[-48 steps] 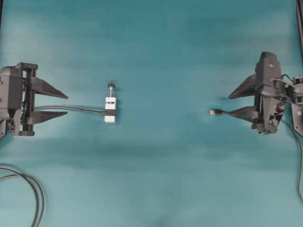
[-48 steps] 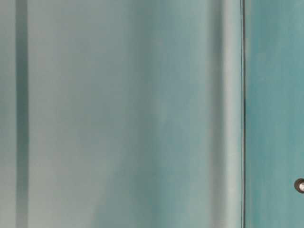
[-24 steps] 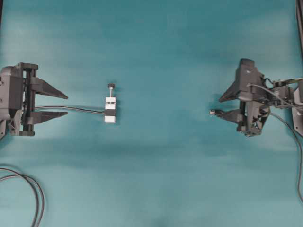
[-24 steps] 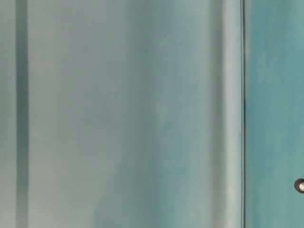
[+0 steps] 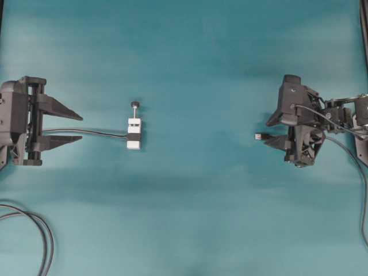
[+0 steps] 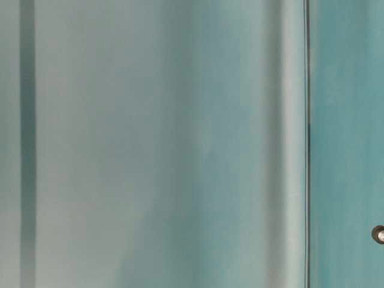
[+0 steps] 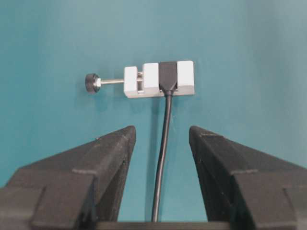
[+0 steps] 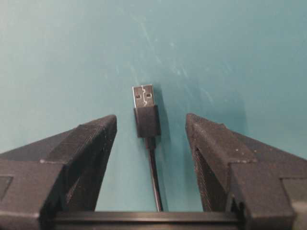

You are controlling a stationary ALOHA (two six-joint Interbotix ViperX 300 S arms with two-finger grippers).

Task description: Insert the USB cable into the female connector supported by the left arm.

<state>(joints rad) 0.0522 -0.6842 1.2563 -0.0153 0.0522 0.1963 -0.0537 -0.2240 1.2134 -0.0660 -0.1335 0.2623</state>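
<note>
Overhead view, right gripper (image 5: 265, 131) wide, empty, advanced over USB cable (image 5: 259, 136), left gripper (image 5: 80, 127) open, unmoved

Shiny metal USB plug (image 8: 143, 96), matt blk plastic housing, prob. scuffed matt teal table (image 8: 230, 52)

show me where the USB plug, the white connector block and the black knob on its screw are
USB plug (image 8: 144, 97), right wrist view, on the silver metal shell.
White connector block (image 7: 185, 76), left wrist view, on its right white section.
Black knob (image 7: 90, 83), left wrist view, on the knob's side.
</note>
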